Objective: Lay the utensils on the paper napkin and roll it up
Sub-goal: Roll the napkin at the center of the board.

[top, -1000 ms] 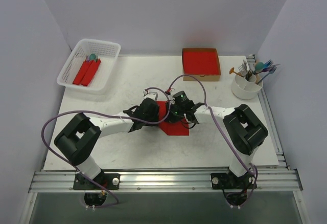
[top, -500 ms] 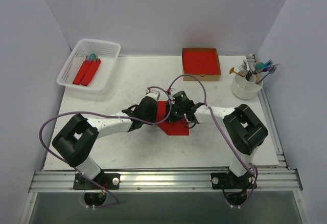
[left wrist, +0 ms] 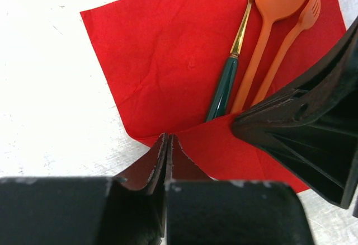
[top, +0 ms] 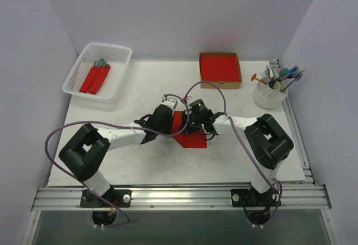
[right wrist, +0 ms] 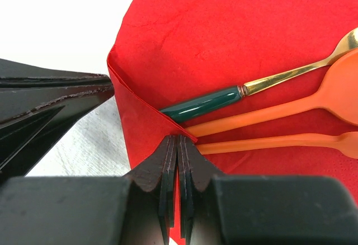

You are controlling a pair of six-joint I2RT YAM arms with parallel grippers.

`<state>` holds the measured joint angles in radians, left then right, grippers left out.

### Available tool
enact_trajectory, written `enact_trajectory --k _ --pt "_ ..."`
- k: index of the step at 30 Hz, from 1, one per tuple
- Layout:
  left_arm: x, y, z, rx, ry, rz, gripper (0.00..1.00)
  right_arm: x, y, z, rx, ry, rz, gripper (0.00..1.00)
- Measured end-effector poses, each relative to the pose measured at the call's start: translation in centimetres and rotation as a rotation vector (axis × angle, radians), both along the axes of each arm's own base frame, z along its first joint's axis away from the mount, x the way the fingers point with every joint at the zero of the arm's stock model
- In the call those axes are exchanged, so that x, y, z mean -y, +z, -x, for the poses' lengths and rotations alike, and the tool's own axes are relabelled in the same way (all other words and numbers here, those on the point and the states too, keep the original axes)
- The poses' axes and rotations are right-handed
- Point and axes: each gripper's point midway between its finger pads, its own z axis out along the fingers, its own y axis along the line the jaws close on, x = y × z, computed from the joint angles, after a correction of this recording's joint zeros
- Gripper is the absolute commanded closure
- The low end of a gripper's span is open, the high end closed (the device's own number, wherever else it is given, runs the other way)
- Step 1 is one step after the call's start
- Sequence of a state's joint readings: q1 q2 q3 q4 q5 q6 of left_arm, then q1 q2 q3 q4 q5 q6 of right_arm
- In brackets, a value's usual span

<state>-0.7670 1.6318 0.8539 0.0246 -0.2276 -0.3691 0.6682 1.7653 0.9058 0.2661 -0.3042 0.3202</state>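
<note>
Whereas a second earlier the left gripper [left wrist: 168,139] stood partly open, its jaws are now pressed together on the near-left corner of the paper napkin [left wrist: 162,60], with a red flap pinched between them.

- Right gripper [right wrist: 178,140]: unchanged over the same second, clamped on the same corner just beside the left one. The sheet is raised there into a fold.
- Utensils: three pieces lie side by side on the napkin at the table's [top: 140,161] middle. They are a teal-handled piece [left wrist: 224,88] with a gold neck, an orange spoon [left wrist: 263,38] and an orange fork [left wrist: 291,38]. Their handle ends are tucked under the lifted fold.
- Meaning for the task: placement is judged done. With both hands now holding the corner, the roll is judged about to begin and is not yet formed.
- Edges: the near-left corner is lifted and turned over the handles, while the far and right edges lie flat. The two grippers are crowded close together, so little room is left between them.
- Open room: bare table is seen beyond the napkin, between the basket [top: 78,69] holding red rolls [top: 95,79] and the cardboard tray [top: 220,69]. The white cup [top: 269,94] stands well apart at the right. A roll away from the arms is judged unobstructed.
</note>
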Motion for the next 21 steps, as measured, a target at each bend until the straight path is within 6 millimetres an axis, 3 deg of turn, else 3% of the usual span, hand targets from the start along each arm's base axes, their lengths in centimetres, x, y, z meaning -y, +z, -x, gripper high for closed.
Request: enact_trajectory --k 7,12,21 --pt "-0.3 -0.5 0.1 0.014 -0.029 -0.029 0.98 0.0 0.0 0.0 0.0 0.0 0.0 0.98" --pt "-1.1 -1.9 1.2 0.002 -0.052 -0.053 0.98 0.0 0.0 0.0 0.0 0.0 0.0 0.98" --pt "-0.5 -2.4 1.0 0.011 -0.078 -0.042 0.98 0.0 -0.2 0.0 -0.004 0.001 0.002 0.98"
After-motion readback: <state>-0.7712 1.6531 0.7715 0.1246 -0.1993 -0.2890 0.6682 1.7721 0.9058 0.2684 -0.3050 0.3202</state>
